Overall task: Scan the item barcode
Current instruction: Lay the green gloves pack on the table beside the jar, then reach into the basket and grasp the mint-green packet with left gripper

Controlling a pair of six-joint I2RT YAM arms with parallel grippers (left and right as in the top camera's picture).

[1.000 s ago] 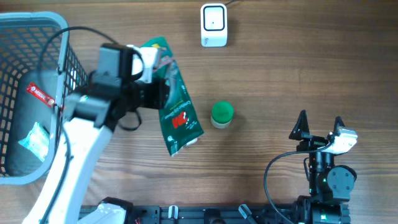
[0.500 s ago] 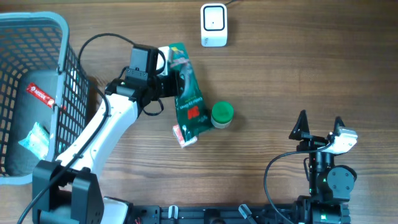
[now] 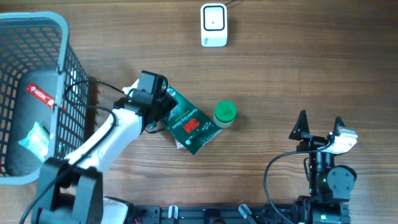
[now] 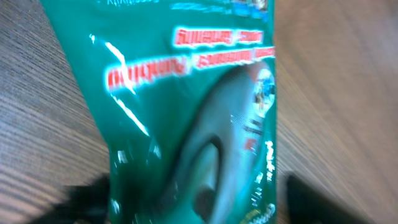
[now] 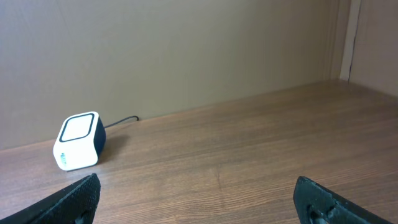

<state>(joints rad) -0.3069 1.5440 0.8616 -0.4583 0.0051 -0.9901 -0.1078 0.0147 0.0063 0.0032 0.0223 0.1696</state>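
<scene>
The item, a green pouch (image 3: pixel 189 122) with red print, lies on the wooden table just left of a green-lidded jar (image 3: pixel 224 114). My left gripper (image 3: pixel 166 111) is at the pouch's upper-left end. In the blurred left wrist view the pouch (image 4: pixel 186 93) fills the frame, and my left gripper (image 4: pixel 196 205) stands open with its dark fingers (image 4: pixel 84 199) wide on either side. No barcode shows. The white scanner (image 3: pixel 213 25) stands at the far centre of the table. My right gripper (image 3: pixel 319 126) rests open at the near right, its view facing the scanner (image 5: pixel 79 141).
A blue wire basket (image 3: pixel 62 37) with a red bar and a light teal packet inside fills the left side, close to my left arm. The scanner's cable runs off the far edge. A wall (image 5: pixel 186 50) stands behind the table.
My left arm swung the pouch down and toward the near side. The pouch now lies flat beside the jar, and the left jaws have spread open off it. The right arm has not moved.
</scene>
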